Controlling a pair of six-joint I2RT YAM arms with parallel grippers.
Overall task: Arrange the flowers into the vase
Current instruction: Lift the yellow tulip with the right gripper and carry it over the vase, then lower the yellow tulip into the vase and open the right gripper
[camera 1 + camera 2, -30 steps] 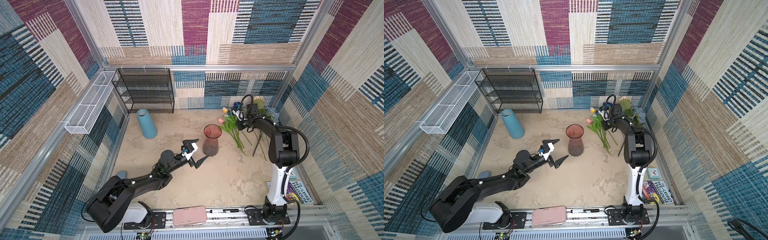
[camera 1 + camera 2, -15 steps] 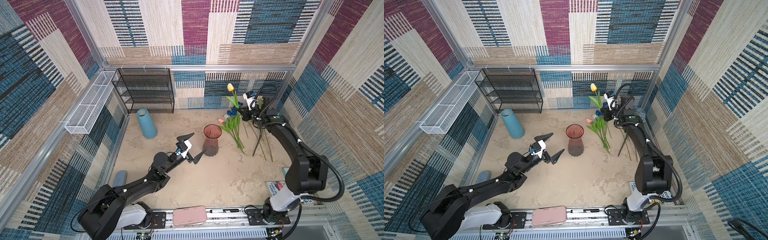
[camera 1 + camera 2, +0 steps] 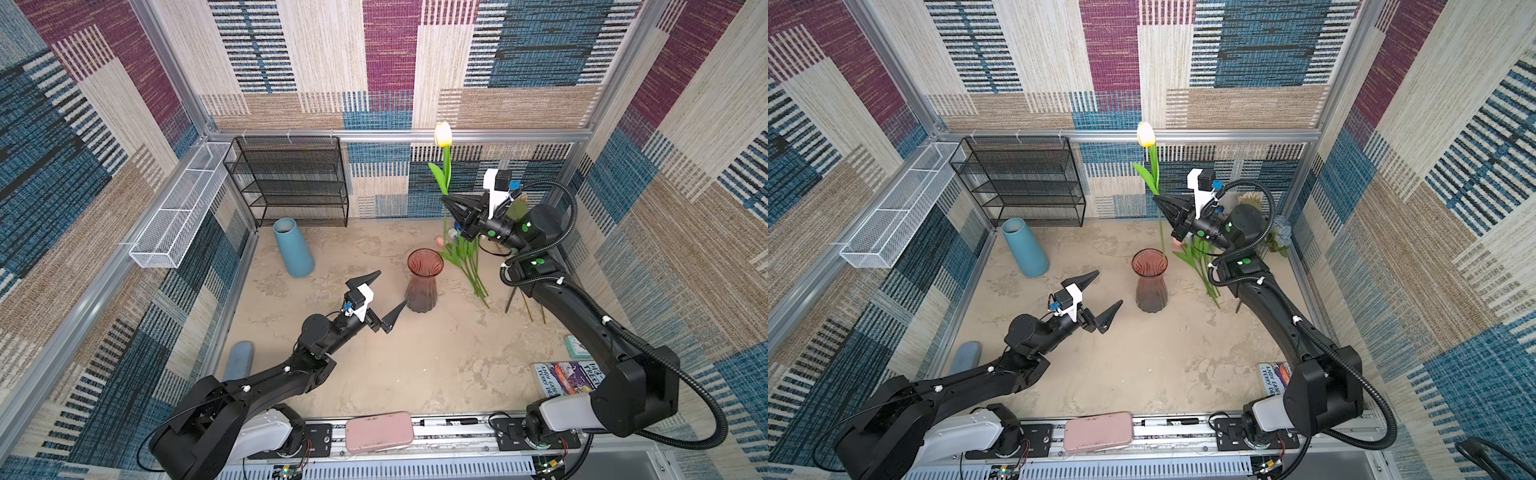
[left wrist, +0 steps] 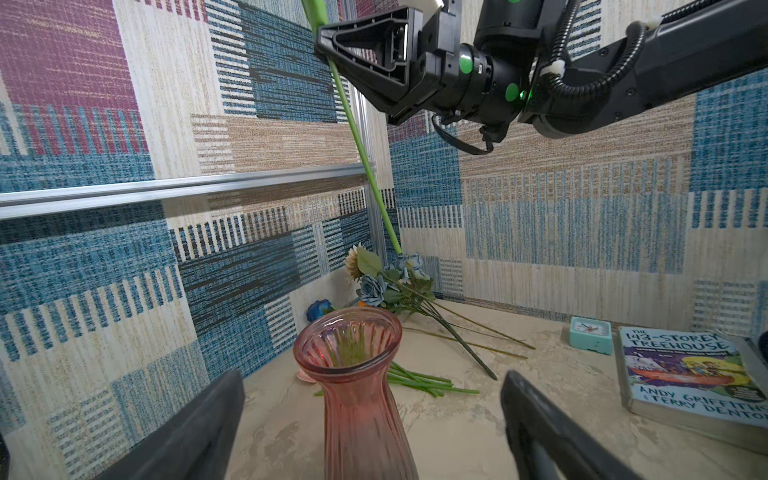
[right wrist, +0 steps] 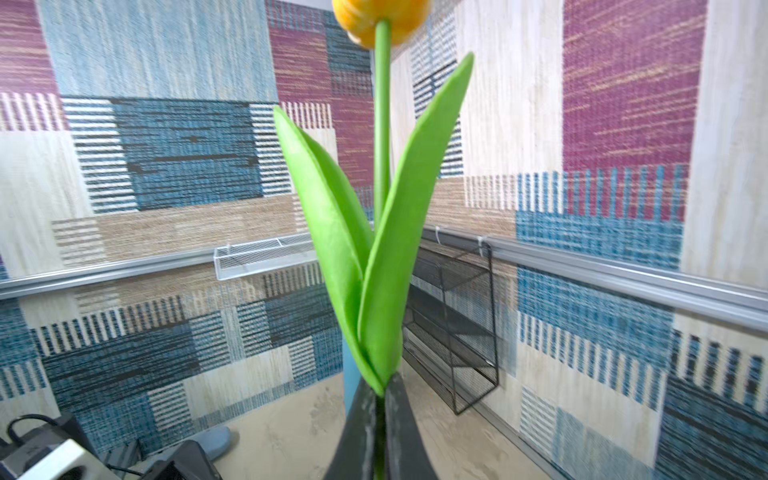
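The right gripper (image 3: 445, 200) was down among the flowers (image 3: 466, 258) at the back right a second ago; it has since risen and now stands high, its jaws pinched shut on the stem of a yellow-cream tulip (image 3: 443, 134), just under the leaves; the bloom is up and the stem hangs free below the grip. In the left wrist view the stem's lower end is in the air beyond the vase (image 3: 421, 277), over the pile and not yet above the mouth. The left gripper (image 3: 391, 287) has drawn back a little; its jaws gape wide, empty, facing the vase from just beside it. So one flower is picked and clear of the rest; the vase looks empty from above; what remains, I judge, is carrying the stem over the mouth and lowering it in.
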